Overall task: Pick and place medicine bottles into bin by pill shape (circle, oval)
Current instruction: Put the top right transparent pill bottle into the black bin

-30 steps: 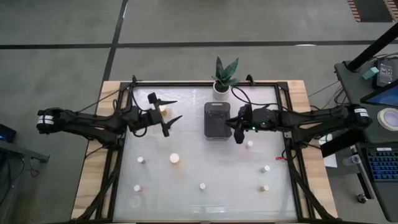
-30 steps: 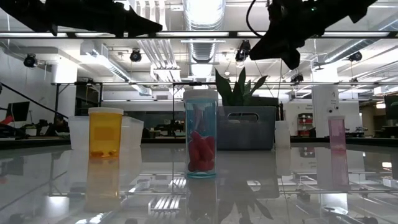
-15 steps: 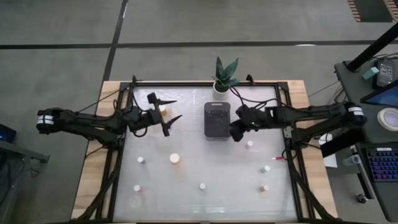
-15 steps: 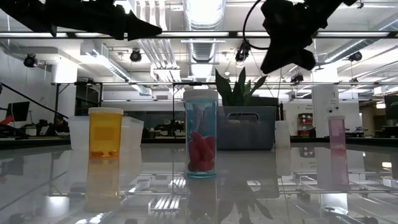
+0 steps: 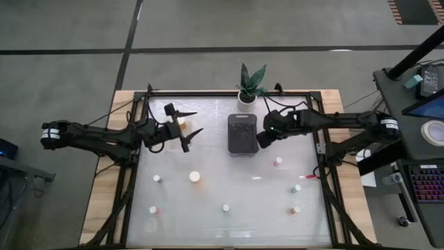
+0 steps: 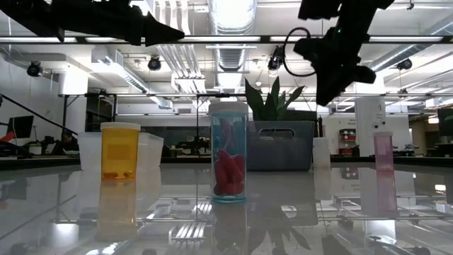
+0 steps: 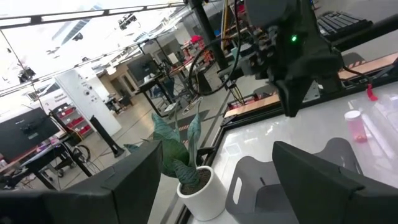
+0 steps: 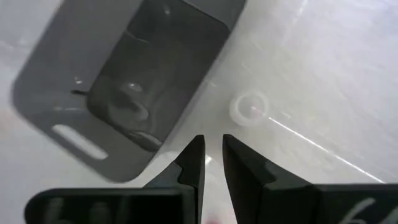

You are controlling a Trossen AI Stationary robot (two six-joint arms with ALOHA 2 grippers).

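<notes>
Right gripper [image 5: 263, 138] closed and empty, hanging just beside the right edge of the grey bin [image 5: 242, 134]. Left gripper [image 5: 189, 122] wide open, holding nothing, waiting above the table's left half [image 5: 208, 208], well apart from the bin. Medicine bottles [image 5: 195, 177] standing scattered over the near part of the table, one pink [image 5: 278, 161] near the right gripper.

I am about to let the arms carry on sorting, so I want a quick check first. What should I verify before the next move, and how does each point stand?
1. Right claw empty: ok, shut on nothing.
2. Left claw ready to grasp: ok, open, holding nothing.
3. Grey bin upright: ok.
4. Pink bottle near right claw standing: ok.
5. Bin contents: cannot tell.
</notes>
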